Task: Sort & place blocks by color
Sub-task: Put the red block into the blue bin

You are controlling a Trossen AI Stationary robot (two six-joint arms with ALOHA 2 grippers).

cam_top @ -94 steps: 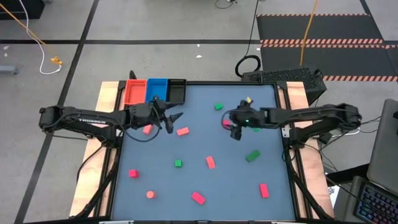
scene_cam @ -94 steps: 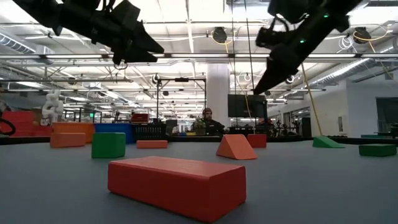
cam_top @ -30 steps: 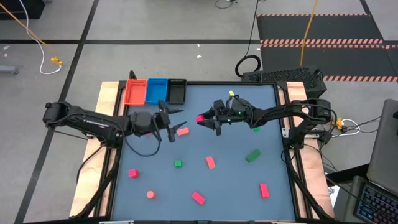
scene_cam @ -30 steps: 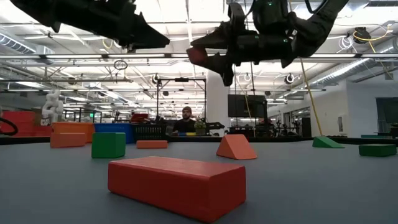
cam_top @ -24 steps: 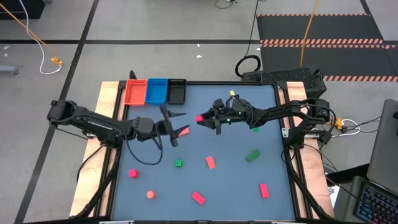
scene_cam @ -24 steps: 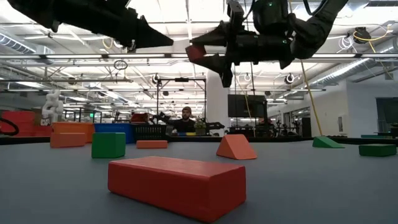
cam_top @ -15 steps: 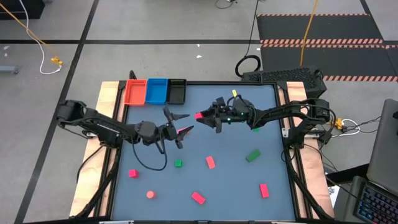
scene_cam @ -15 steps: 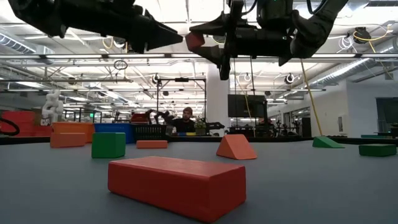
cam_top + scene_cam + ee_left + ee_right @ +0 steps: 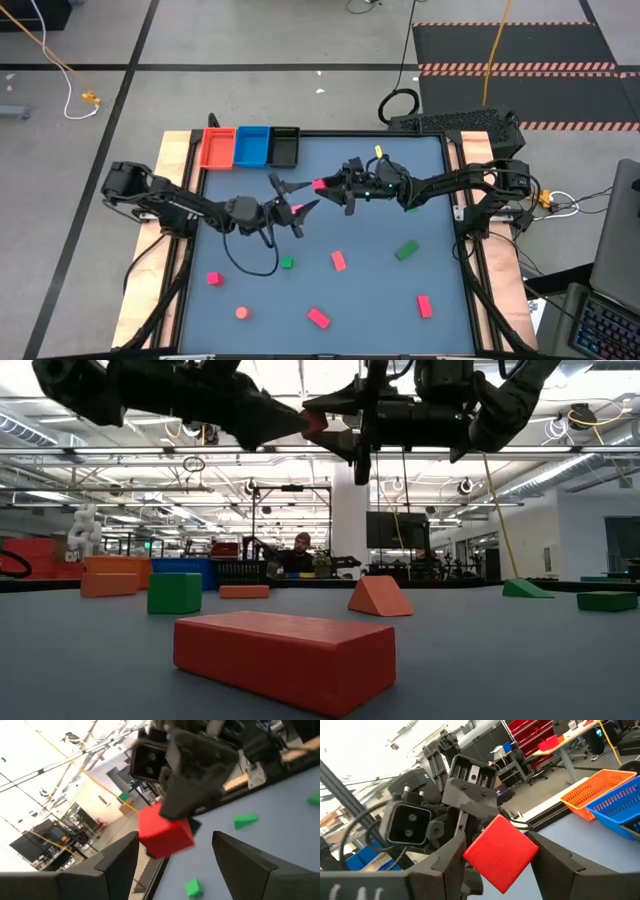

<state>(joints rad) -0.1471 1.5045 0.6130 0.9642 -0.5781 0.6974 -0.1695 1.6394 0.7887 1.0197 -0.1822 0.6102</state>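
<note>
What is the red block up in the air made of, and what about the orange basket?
The red block, held by the right gripper, looks like solid painted wood or plastic: flat matte faces, sharp edges. Which one is unclear. The orange basket looks like moulded plastic, with a wall of thin slats and gaps.

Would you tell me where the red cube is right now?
In the high view the red cube is up in the air over the table's middle, shut in the right gripper, with the open left gripper facing it from the left.
</note>
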